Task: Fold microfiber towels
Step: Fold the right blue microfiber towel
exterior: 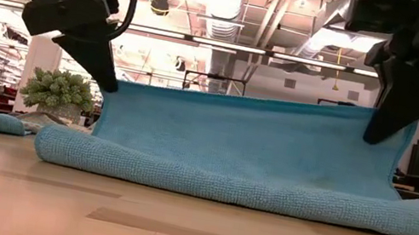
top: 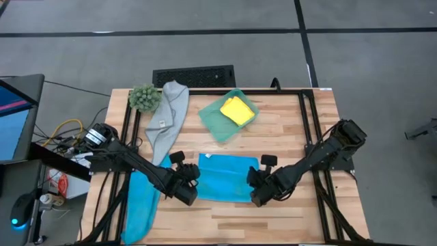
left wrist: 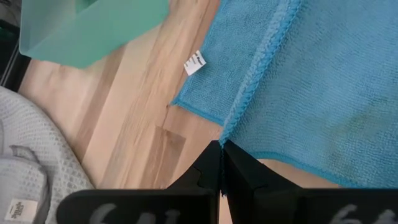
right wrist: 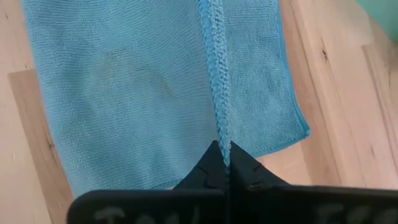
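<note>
Both grippers at table centre, working one blue towel (top: pixel 227 176). L gripper (top: pixel 186 192) pinches its near-left corner, fingers pressed together on the hem. R gripper (top: pixel 258 195) pinches near-right corner the same way. Near edge is lifted off the table (top: pixel 287 130) and held taut between them; far part lies flat, white tag (left wrist: pixel 195 63) at far-left corner. Second blue towel (top: pixel 140 201) limp at left edge. Grey towel (top: pixel 167 116) beside plant ball (top: pixel 145 97). Yellow towel (top: pixel 236 109) folded in teal tray (top: pixel 213 121).
</note>
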Controlling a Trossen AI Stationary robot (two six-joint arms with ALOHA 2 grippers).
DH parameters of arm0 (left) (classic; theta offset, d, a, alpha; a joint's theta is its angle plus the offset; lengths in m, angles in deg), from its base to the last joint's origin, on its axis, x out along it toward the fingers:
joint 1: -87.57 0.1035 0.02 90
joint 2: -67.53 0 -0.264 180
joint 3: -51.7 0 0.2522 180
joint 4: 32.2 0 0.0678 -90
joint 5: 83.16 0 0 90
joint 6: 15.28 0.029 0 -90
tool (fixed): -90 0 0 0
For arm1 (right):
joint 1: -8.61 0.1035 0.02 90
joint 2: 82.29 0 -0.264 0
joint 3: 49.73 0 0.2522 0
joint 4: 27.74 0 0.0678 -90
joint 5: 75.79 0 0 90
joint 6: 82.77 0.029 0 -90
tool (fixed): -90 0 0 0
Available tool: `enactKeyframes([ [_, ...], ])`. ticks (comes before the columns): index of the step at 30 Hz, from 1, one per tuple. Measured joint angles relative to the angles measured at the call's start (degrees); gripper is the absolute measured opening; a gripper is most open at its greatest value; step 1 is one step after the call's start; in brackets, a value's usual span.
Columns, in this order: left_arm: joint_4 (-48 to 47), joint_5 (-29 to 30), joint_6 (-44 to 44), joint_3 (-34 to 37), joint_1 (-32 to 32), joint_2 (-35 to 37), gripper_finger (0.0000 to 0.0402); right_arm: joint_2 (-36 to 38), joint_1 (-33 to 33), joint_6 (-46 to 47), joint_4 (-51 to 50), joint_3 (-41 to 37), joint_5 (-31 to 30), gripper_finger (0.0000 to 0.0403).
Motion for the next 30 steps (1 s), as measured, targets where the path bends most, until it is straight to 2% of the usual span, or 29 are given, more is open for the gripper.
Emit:
enactKeyframes([
  [9, 0.0, 2.2, 1.4, 0.0, 0.0, 0.0, 0.0009, 0.0, -0.4, 1.2, 0.0, 0.0, -1.4, 0.0046],
  [14, 0.5, 2.5, 2.3, 0.0, 0.9, 0.0, 0.0063, 0.0, -1.6, 2.2, -0.6, 0.0, -1.4, 0.0057],
  [22, 4.1, 2.1, 9.7, 0.0, 4.2, -0.3, 0.0169, 0.0, -3.6, 4.8, -1.9, 0.0, -1.7, 0.0078],
  [26, 3.5, 2.4, 9.7, -0.3, 5.8, -0.3, 0.0199, 0.0, -4.5, 7.4, -6.2, 0.0, -1.8, 0.0115],
  [30, 1.0, 3.0, 10.2, -1.7, 4.8, -0.3, 0.0205, 0.0, -5.0, 12.3, -15.4, 0.0, -4.5, 0.0166],
])
